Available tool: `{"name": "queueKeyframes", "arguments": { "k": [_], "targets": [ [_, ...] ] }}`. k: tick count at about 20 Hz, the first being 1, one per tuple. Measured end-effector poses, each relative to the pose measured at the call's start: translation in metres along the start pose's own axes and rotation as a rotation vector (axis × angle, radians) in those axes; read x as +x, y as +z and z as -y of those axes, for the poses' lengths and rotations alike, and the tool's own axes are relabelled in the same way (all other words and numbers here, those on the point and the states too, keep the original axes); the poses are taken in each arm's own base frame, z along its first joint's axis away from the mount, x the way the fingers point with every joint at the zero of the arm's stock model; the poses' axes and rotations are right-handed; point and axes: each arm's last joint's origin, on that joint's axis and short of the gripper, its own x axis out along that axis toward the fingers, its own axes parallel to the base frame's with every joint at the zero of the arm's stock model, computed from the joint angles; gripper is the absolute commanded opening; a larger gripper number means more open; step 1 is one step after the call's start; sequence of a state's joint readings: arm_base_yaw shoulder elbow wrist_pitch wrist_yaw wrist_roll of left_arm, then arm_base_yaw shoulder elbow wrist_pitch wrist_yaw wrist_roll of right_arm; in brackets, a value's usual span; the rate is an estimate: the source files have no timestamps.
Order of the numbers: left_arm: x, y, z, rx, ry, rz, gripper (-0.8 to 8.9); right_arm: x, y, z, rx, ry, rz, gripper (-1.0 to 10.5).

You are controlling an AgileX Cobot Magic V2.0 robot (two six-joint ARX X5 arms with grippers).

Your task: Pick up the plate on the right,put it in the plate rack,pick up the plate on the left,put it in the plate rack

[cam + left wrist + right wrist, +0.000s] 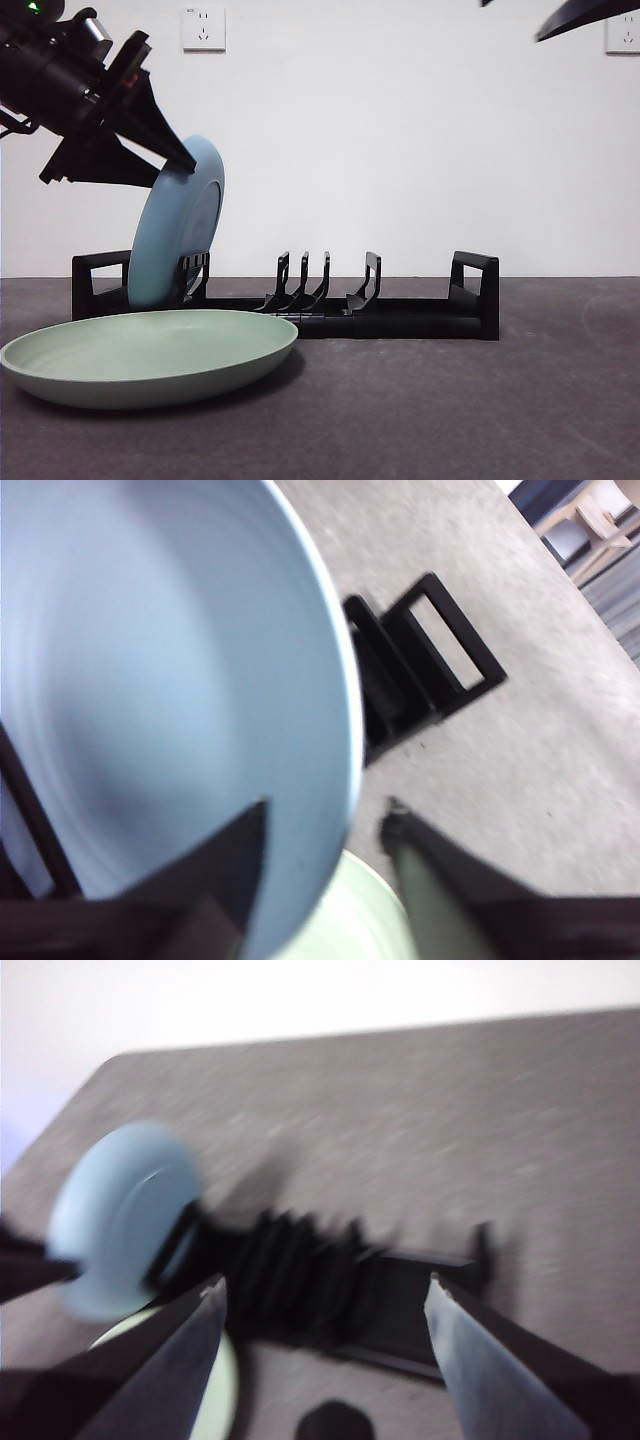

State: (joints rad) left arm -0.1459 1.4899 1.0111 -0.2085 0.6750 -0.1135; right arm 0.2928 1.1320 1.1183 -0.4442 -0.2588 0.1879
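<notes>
Dark grey tabletop under a white wall carries the long black plastic plate rack (300, 300). At its nine o'clock end a round pale blue plate (178, 222) stands tilted, its rim between the left gripper's (325, 825) parted jaws. A round pale green plate (150, 355) lies flat in front. The right gripper (325, 1295) hangs wide open, empty.

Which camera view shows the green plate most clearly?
The front view: the green plate lies flat before the plate rack, whole and sharp. The left wrist view shows only a blurred edge; the right wrist view shows a blurred sliver.
</notes>
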Motion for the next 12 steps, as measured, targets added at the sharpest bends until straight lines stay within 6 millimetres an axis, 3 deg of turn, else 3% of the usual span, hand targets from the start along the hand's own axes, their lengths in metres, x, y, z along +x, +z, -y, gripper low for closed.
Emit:
{"name": "queueKeyframes", "arguments": {
  "k": [7, 12],
  "targets": [
    [-0.037, 0.014, 0.033, 0.109, -0.011, 0.109, 2.56, 0.043, -0.018, -0.014, 0.022, 0.212, -0.189, 3.0],
    [-0.101, 0.025, 0.098, 0.362, 0.158, 0.272, 2.57, 0.103, -0.053, -0.028, 0.026, 0.264, -0.403, 3.0]
  ]
}}
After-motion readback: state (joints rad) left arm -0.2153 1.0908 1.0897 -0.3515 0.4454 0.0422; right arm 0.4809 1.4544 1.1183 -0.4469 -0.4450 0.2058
